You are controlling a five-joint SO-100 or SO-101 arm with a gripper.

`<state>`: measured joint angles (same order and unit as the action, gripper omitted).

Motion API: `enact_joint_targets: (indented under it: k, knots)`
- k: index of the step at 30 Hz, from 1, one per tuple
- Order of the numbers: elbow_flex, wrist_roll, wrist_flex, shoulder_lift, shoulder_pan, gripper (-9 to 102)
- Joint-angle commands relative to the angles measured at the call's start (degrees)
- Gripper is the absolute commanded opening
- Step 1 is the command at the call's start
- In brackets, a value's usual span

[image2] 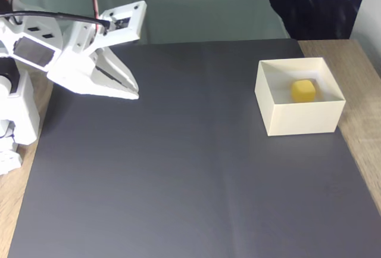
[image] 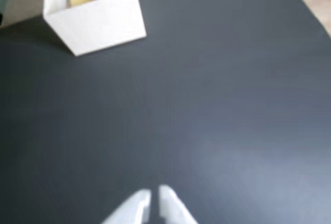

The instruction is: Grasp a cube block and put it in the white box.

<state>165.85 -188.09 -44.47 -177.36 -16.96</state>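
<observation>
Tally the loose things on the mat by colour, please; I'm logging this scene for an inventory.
Yellow: 1, the cube block, lying inside the box.
White: 1, the white box, at the mat's right edge in the fixed view.
Total: 2.
The gripper, white too, is not counted; it hangs over the mat's far left, holding nothing.

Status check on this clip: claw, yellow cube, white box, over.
Claw shut, empty, far across the dark mat from the square white open-topped box. Small yellow cube sits inside the box. Nothing in the way.
</observation>
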Motion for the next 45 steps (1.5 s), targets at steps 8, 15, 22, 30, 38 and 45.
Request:
enact_joint_targets:
  k: [8, 15, 22, 30, 38, 45]
  knots:
    - [4.6, -0.3, -4.5, -10.3, -0.4, 2]
    - [6.3, -0.1, -5.4, -10.3, -1.1, 1]
    - [8.5, 0.2, -12.6, -10.4, -1.3, 0]
    - [9.7, 1.2, -16.3, -10.5, -1.7, 0]
    - [10.9, 3.2, -18.5, -10.5, -1.9, 0]
    - [12.6, 4.4, -19.2, -10.5, -1.6, 0]
